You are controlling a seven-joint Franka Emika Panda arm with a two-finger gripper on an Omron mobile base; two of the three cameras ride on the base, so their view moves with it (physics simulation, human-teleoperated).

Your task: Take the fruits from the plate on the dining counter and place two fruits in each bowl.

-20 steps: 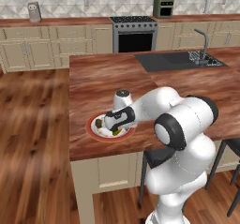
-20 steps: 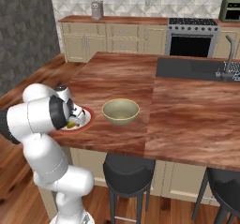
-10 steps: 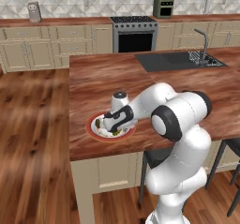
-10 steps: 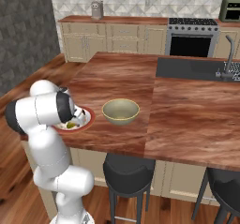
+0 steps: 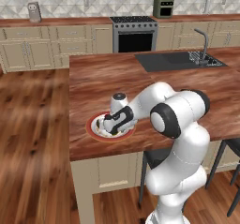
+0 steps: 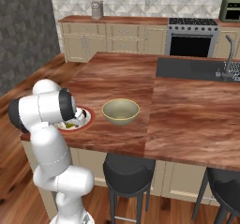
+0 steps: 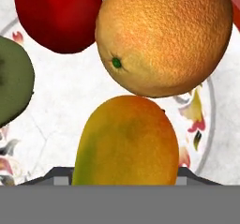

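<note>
On the white, red-rimmed plate (image 7: 61, 101) lie several fruits: a red round one (image 7: 56, 12), an orange one (image 7: 164, 35), a dark green-brown oval (image 7: 11, 78) and a yellow-green oblong one (image 7: 126, 138). My gripper (image 7: 125, 177) is low over the plate, its fingertips (image 7: 61, 176) pressed against both sides of the yellow-green fruit. The plate (image 5: 90, 129) sits near the front left corner of the dining counter (image 5: 103, 78), with the gripper (image 5: 111, 126) on it. The olive bowl (image 6: 121, 111) stands just right of the plate (image 6: 89, 121).
A black sink (image 5: 176, 60) with a faucet (image 5: 202, 45) is set in the far right of the counter. Dark stools (image 6: 126, 171) stand under its front edge. The steel stove (image 5: 135, 33) is at the back wall.
The hand has sunk lower onto the plate and the jaws have closed in from wide open onto the yellow-green fruit.
</note>
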